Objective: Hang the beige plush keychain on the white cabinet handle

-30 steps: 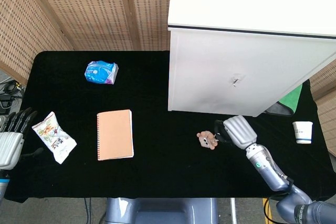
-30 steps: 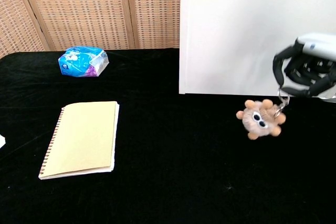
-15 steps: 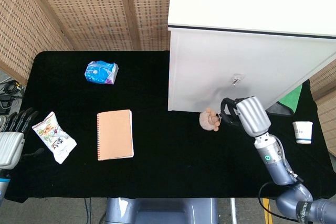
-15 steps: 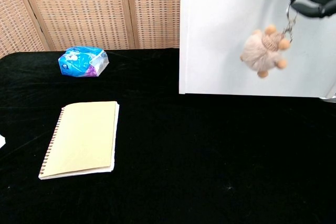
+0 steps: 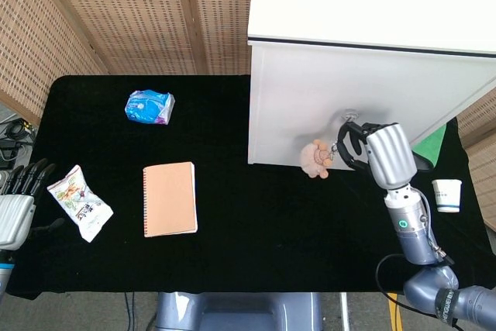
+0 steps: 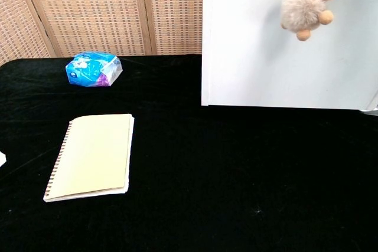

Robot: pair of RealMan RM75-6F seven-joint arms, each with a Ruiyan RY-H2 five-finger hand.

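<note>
The beige plush keychain (image 5: 316, 158) hangs in the air in front of the white cabinet (image 5: 364, 106), held by its ring in my right hand (image 5: 372, 151). In the chest view the plush keychain (image 6: 306, 7) dangles near the top edge against the cabinet door (image 6: 266, 57), and the hand itself is out of that frame. The small cabinet handle (image 5: 350, 118) sits just above the hand's fingers. My left hand (image 5: 15, 203) rests at the far left table edge with its fingers apart, holding nothing.
A tan spiral notebook (image 5: 169, 198) lies mid-table, a blue packet (image 5: 149, 106) behind it, a snack bag (image 5: 78, 201) beside the left hand. A white paper cup (image 5: 446, 194) stands at the right, with something green (image 5: 428, 147) behind the cabinet corner.
My right hand has lifted the keychain from the table and carried it up toward the cabinet handle. The left hand has not moved.
</note>
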